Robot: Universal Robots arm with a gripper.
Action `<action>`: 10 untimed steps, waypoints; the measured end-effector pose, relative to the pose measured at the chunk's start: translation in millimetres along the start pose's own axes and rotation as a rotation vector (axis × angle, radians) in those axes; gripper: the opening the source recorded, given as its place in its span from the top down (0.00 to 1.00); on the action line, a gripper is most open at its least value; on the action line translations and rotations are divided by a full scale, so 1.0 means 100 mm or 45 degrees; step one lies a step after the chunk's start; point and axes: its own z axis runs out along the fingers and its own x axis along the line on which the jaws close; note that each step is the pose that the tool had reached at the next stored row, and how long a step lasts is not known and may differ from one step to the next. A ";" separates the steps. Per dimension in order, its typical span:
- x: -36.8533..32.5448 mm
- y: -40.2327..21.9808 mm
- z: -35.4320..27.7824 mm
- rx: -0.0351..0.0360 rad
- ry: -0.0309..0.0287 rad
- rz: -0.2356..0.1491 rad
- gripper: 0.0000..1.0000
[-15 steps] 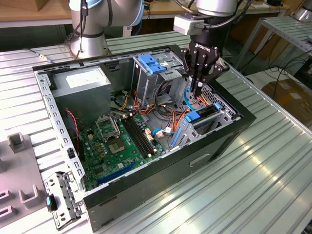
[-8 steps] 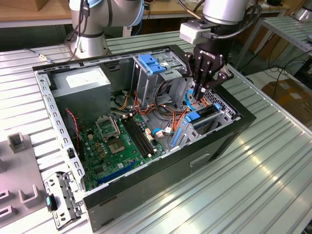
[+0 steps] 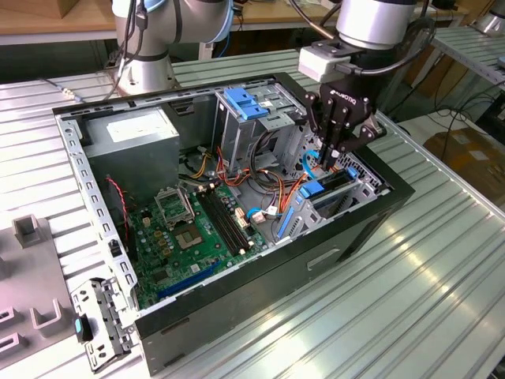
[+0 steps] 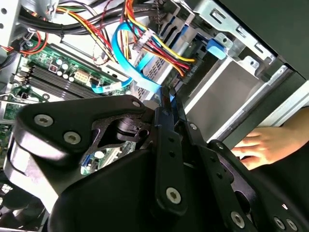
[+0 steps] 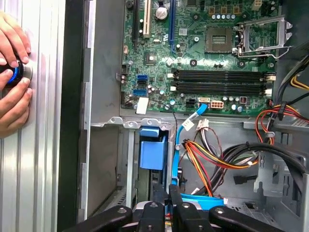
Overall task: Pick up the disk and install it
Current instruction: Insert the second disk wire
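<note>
Exterior view showed the claw (image 3: 335, 154) low over the drive bay (image 3: 359, 185) of the open computer case (image 3: 237, 308), fingers drawn together, apparently gripping the blue cable just above the disk (image 3: 322, 192)

This looks like a robotics lab or workshop — an opened computer case (image 3: 237, 197) lies on a ribbed aluminium table (image 3: 442, 292), a robot arm base (image 3: 150, 47) stands at 11 o'clock, and wooden workbenches (image 3: 47, 20) — with cables — are behind.
</note>
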 end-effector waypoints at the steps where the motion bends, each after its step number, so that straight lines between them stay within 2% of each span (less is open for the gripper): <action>1: 0.029 0.009 0.011 0.0075 -0.0063 0.001 0.84; 4: 0.059 0.029 0.027 0.0204 -0.0145 0.002 0.84; 6: 0.065 0.061 0.032 0.0300 -0.0163 0.002 0.84; 7: 0.069 0.077 0.034 0.0378 -0.0184 0.002 0.84; 9: 0.074 0.095 0.038 0.0610 -0.0259 0.003 0.84; 10: 0.074 0.100 0.038 0.0672 -0.0281 0.003 0.84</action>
